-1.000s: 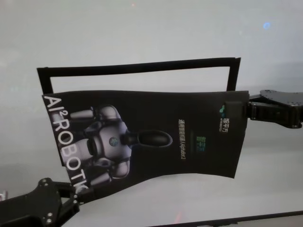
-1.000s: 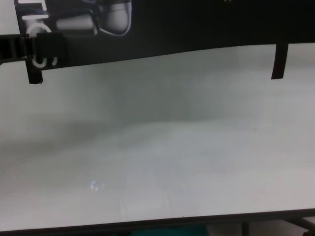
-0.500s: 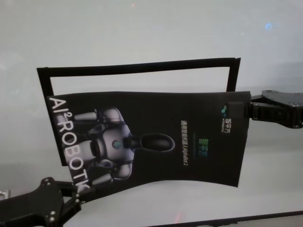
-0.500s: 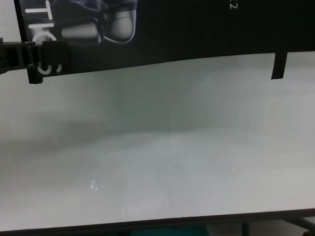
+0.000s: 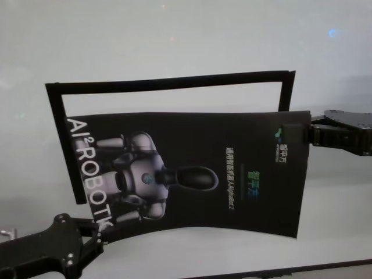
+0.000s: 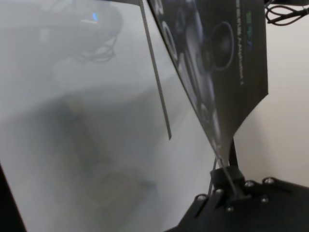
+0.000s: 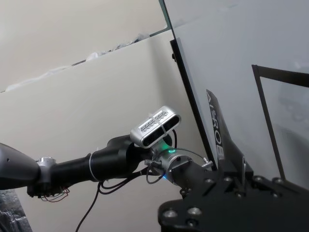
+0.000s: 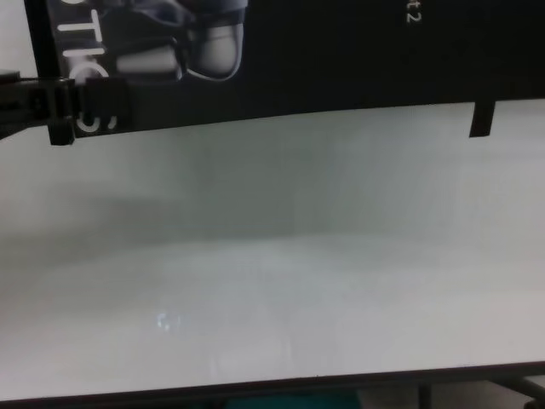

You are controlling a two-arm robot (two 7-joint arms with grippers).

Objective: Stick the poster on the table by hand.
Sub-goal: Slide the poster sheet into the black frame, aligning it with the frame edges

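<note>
Holding the poster (image 5: 192,168) between them, both arms have it stretched out over the white worktop (image 5: 174,40). The left claw (image 5: 96,229) is pinched tight on the poster's near left corner, by the big white letters. The right claw (image 5: 299,135) is pinched tight on the far right corner, next to the small logo. The poster is black and shiny, with a grey robot picture in the middle. It does not lie flat: the near edge curves and the sheet looks a little wavy, so I think most of it hangs just above the worktop. In the left wrist view the sheet (image 6: 217,63) rises up and away from the claw, which fits that. A frame of thin black tape strips (image 5: 168,83) is stuck on the worktop. The poster covers part of the frame's inside, but its near edge and right edge reach out past the strips. So the step in hand looks like lining the poster up with the frame before it goes down. It is not stuck yet. The next move calls for sliding the sheet toward the far left until its edges match the strips. Then both claws need to lower it flat and press it so no bumps are left.
</note>
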